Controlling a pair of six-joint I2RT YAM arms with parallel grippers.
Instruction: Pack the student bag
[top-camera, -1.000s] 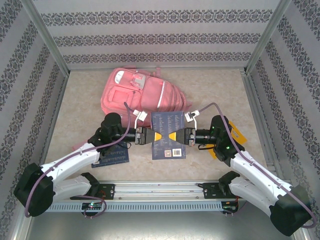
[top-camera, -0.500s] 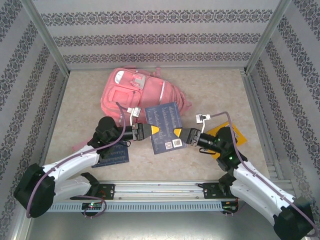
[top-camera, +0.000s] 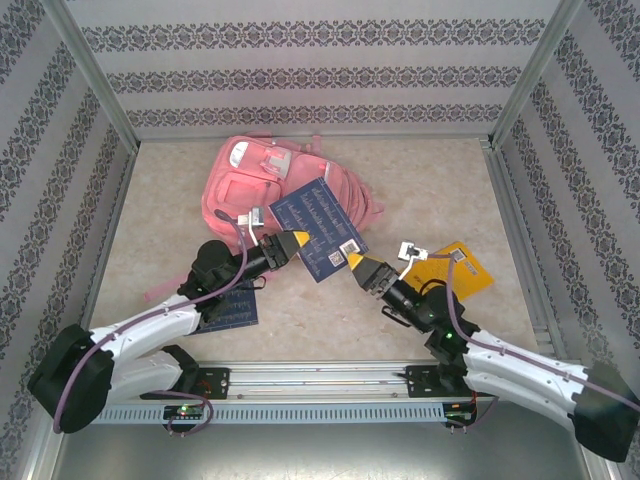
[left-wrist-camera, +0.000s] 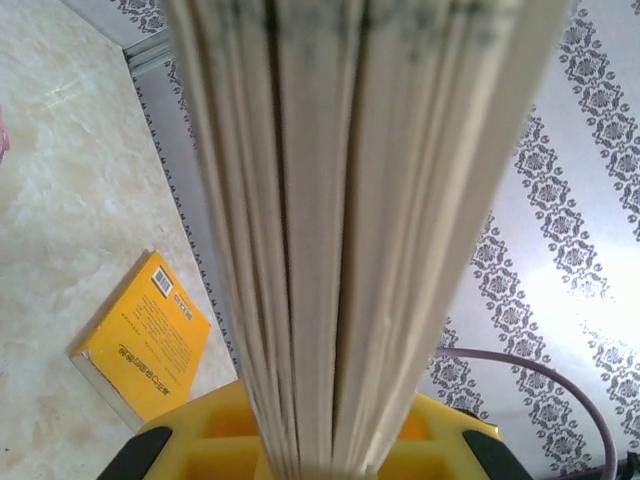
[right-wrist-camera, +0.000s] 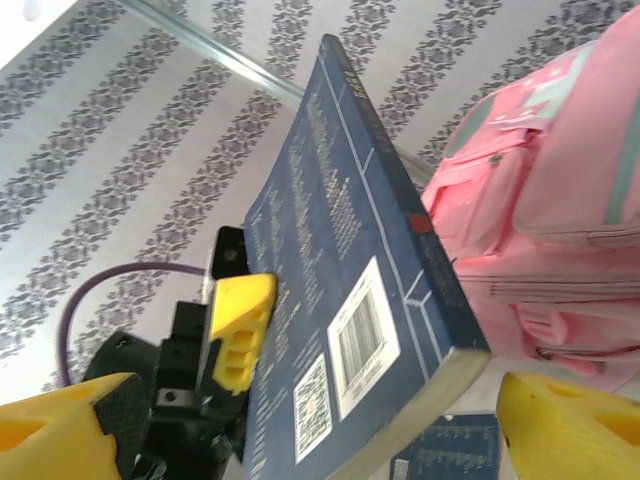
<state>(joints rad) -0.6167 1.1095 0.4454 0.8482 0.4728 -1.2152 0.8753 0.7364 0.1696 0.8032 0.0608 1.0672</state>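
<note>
Pink fabric marks the student bag (top-camera: 250, 188), which lies flat on the beige counter (top-camera: 430, 190) close to the far edge, left of centre, front pockets facing up. Over the bag's near right part a dark blue book (top-camera: 316, 226) is held in the air, tilted, with its barcoded back cover facing up.

The left claw (top-camera: 298, 240) is closed on the book's left edge. The left wrist view looks straight along the cream page edges (left-wrist-camera: 350, 200) pinched between the yellow fingers (left-wrist-camera: 215, 440).

The right claw (top-camera: 358, 266) stands wide open just off the book's near right corner and grips nothing. In the right wrist view its two yellow fingertips (right-wrist-camera: 60, 420) sit far apart at either lower corner, with the book's cover (right-wrist-camera: 340, 270) and the bag (right-wrist-camera: 540, 200) beyond them; the left claw's finger (right-wrist-camera: 240, 330) presses on the cover.

A yellow book (top-camera: 458, 268) lies flat on the counter towards the right edge, beside the right arm. A second blue book (top-camera: 230, 312) lies near the near left corner, partly under the left arm.
</note>
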